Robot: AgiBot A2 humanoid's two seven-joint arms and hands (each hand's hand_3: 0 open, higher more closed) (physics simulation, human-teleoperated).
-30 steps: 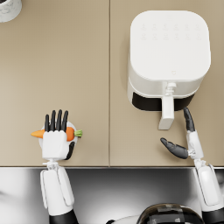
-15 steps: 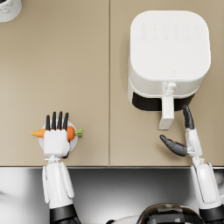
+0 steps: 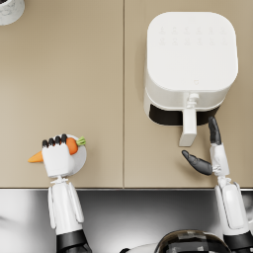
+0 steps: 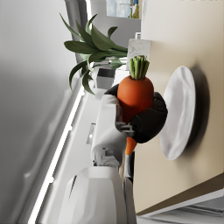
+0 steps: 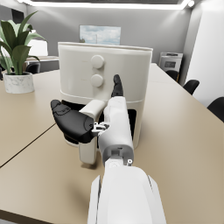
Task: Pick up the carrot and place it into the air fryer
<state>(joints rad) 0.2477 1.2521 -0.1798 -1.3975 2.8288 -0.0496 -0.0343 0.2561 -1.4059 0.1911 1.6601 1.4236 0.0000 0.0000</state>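
Note:
The orange carrot point(image 3: 72, 146) with a green top lies across my left hand point(image 3: 58, 157), which grips it over a small white plate point(image 3: 80, 159) near the table's front edge. In the left wrist view the carrot point(image 4: 134, 94) sits in the dark fingers point(image 4: 148, 122), a little apart from the plate point(image 4: 177, 111). The white air fryer point(image 3: 190, 64) stands at the right, its drawer shut with the handle point(image 3: 188, 127) pointing toward me. My right hand point(image 3: 210, 153) is open and holds nothing, just beside the handle point(image 5: 89, 131) in front of the fryer point(image 5: 105, 74).
A white plant pot point(image 3: 10, 10) stands at the far left corner of the table. The tan tabletop point(image 3: 99, 74) stretches between the plate and the fryer. Its front edge point(image 3: 123, 188) runs just below both hands.
My left hand's fingers, stretched out flat over the carrot before, have curled around it, and the hand has shifted slightly left. The right hand has barely moved.

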